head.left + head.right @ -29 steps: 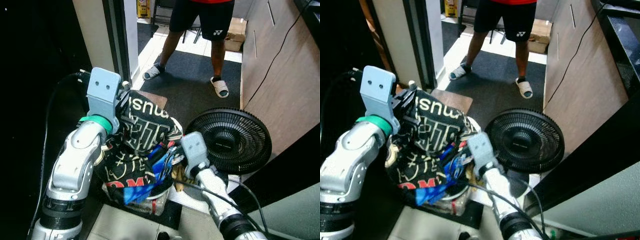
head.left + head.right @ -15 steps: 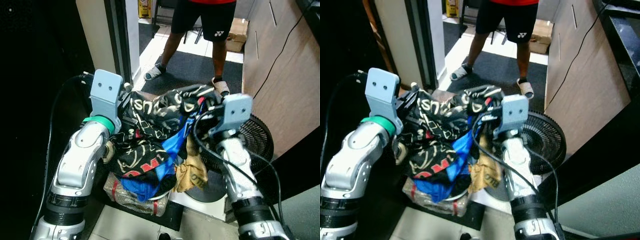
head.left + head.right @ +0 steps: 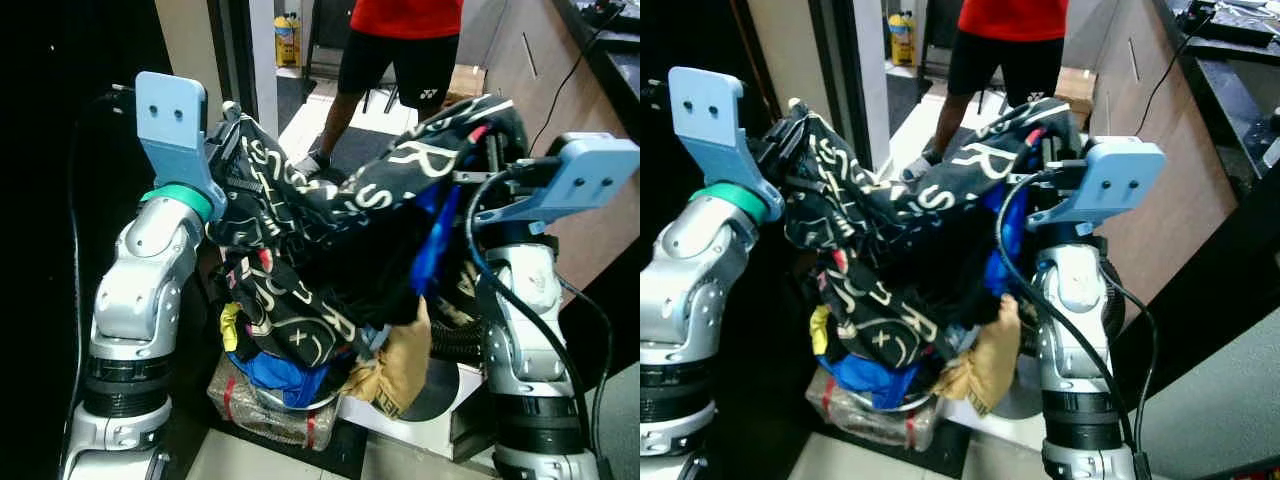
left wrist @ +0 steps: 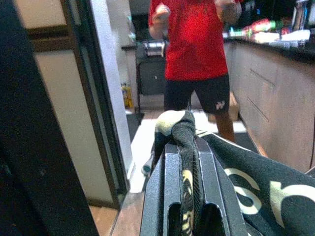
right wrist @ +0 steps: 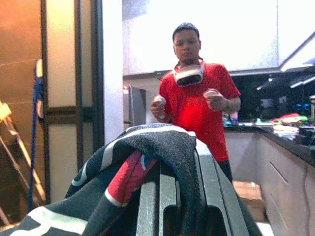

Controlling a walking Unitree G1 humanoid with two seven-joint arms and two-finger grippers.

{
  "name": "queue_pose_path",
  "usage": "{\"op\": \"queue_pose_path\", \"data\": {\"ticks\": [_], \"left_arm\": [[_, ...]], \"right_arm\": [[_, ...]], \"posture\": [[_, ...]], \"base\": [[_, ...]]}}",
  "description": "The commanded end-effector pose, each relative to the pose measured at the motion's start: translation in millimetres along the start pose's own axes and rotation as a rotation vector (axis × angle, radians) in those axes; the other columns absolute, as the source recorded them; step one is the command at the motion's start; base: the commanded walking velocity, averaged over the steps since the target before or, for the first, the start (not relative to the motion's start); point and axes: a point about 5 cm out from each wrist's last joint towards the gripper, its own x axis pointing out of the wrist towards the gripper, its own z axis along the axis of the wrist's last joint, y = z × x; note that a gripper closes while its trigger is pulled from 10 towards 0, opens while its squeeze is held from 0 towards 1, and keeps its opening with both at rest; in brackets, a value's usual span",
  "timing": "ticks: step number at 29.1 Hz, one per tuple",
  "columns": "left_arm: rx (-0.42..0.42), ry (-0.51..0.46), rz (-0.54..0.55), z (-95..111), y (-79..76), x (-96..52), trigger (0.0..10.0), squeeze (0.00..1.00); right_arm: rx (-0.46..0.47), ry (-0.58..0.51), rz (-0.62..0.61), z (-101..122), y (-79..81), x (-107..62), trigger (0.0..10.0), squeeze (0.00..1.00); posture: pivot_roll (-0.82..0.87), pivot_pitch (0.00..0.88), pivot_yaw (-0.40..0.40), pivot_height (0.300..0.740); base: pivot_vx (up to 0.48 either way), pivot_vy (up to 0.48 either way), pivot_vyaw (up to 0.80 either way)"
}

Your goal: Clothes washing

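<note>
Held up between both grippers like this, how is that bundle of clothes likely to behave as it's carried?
Probably floppy: the bundle of clothes sags between the left gripper and the right gripper. Pieces may slip loose, since a tan cloth and a blue cloth dangle below. Likely light, as pinched fabric alone holds it.

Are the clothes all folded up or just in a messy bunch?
A messy bunch. The clothes hang crumpled and draped between the left gripper and right gripper, with loose ends dangling down.
</note>
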Motion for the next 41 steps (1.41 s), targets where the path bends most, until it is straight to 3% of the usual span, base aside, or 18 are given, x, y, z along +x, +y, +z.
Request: {"op": "queue_pose_path", "data": {"ticks": [1, 16, 24, 33, 41], "left_arm": [[0.018, 0.033, -0.007, -9.2, -3.2, -0.5, 10.0, 0.0], [-0.004, 0.064, -0.015, -15.9, -9.4, -1.0, 10.0, 0.0], [-0.01, 0.034, -0.009, -10.9, -9.6, -0.5, 10.0, 0.0], [0.014, 0.066, 0.01, -22.3, -6.9, -8.0, 10.0, 0.0], [0.012, 0.066, 0.01, -22.4, -7.8, -6.7, 10.0, 0.0]], "right_arm": [[-0.018, 0.0, -0.024, -1.5, -6.0, -1.4, 10.0, 0.0], [-0.009, 0.118, 0.022, -17.4, 6.7, -13.0, 10.0, 0.0], [-0.016, 0.092, 0.045, -13.0, 16.2, -7.6, 10.0, 0.0], [-0.011, 0.16, 0.051, -24.5, 17.0, -23.7, 10.0, 0.0], [-0.01, 0.173, 0.035, -26.7, 14.5, -22.9, 10.0, 0.0]], "posture": [[0.12, 0.0, 0.064, 0.74], [0.13, 0.0, 0.065, 0.74], [0.13, 0.0, 0.06, 0.74], [0.12, 0.0, 0.055, 0.74], [0.12, 0.0, 0.055, 0.74]], "base": [[0.0, 0.0, 0.0], [0.0, 0.0, 0.0], [0.0, 0.0, 0.0], [0.0, 0.0, 0.0], [0.0, 0.0, 0.0]]}}
